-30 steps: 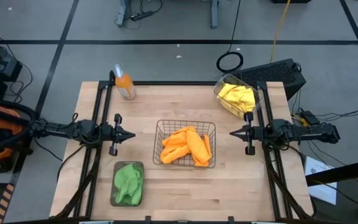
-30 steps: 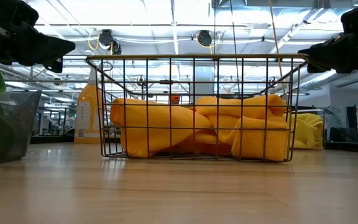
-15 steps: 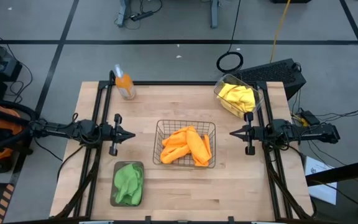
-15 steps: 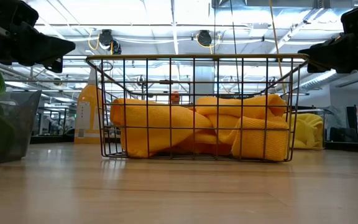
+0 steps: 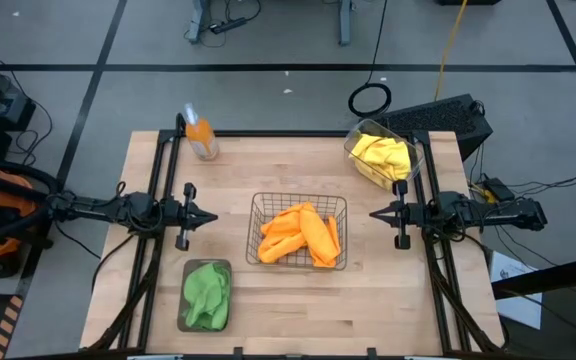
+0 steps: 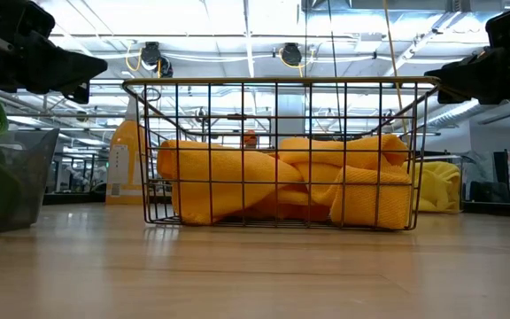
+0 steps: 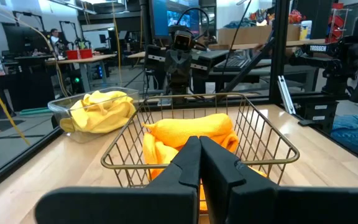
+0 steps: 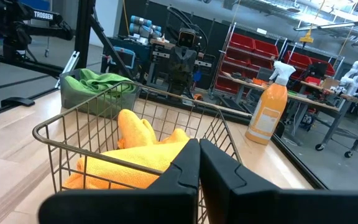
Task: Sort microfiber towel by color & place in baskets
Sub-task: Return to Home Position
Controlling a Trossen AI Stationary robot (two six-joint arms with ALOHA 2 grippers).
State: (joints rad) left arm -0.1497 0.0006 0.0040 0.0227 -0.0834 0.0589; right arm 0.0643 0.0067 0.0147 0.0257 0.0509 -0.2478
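Note:
A wire-mesh basket [image 5: 298, 232] stands mid-table with orange towels [image 5: 303, 235] piled in it. A clear plastic tub [image 5: 380, 158] at the far right corner holds yellow towels [image 5: 382, 154]. A grey tray [image 5: 206, 295] near the left front holds green towels [image 5: 206, 292]. My left gripper [image 5: 212, 216] hovers shut left of the wire basket, above table height. My right gripper [image 5: 374, 212] hovers shut to the basket's right. Both point at the basket [image 7: 197, 146] [image 8: 135, 143] and hold nothing.
An orange spray bottle [image 5: 200, 135] stands at the far left of the table. Black frame rails [image 5: 158, 180] run along both table sides. Bare wood lies in front of the wire basket and between it and the far edge.

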